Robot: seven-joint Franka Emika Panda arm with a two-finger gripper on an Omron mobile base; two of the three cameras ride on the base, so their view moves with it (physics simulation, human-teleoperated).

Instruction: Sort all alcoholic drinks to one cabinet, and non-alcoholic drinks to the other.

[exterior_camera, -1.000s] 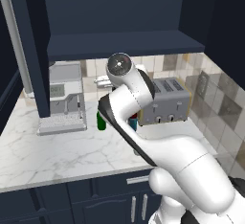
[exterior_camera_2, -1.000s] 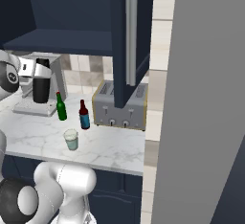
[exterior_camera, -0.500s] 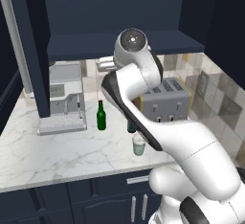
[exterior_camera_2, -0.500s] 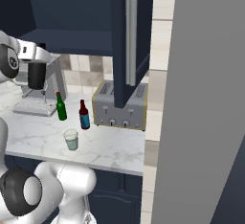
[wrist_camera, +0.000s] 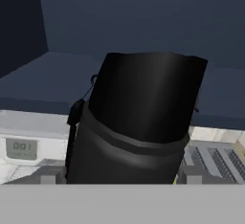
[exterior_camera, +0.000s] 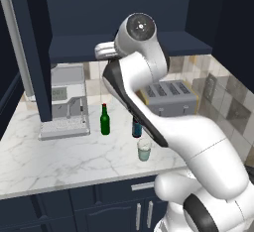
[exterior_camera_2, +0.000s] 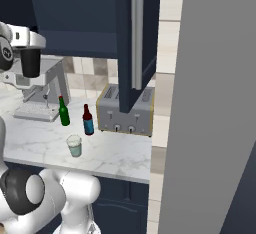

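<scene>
In the left base view the arm reaches up toward the wide shelf of the wall cabinet (exterior_camera: 149, 42), whose tall door (exterior_camera: 30, 52) stands open at the left. On the marble bench (exterior_camera: 49, 161) below, the green bottle (exterior_camera: 104, 120) stands just to the right of the coffee machine (exterior_camera: 64, 102). The red-brown bottle (exterior_camera: 136, 127) is partly hidden behind the arm, and the teal cup (exterior_camera: 144, 150) sits nearer the front edge. A toaster (exterior_camera: 168, 97) stands at the back.

In the right base view the gripper (exterior_camera_2: 31, 53) holds the black flask (exterior_camera_2: 31, 62) upright, raised above the coffee machine (exterior_camera_2: 42, 90) and near the underside of the cabinet (exterior_camera_2: 75, 8). Its jaws are spread wide around the flask's body. The green bottle (exterior_camera_2: 64, 112), the red-brown bottle (exterior_camera_2: 88, 121) and the cup (exterior_camera_2: 74, 145) stand apart from one another on the bench (exterior_camera_2: 115, 158), left of the toaster (exterior_camera_2: 125, 110).

In the hand view the flask (wrist_camera: 139, 117) is close to the camera, with the cabinet's dark shelf (wrist_camera: 43, 84) and back wall behind it; the flask is clamped but not yet set down.

By my judgement the task is in its early part: the flask is on its way to a shelf, and both bottles and the cup are left to sort.
</scene>
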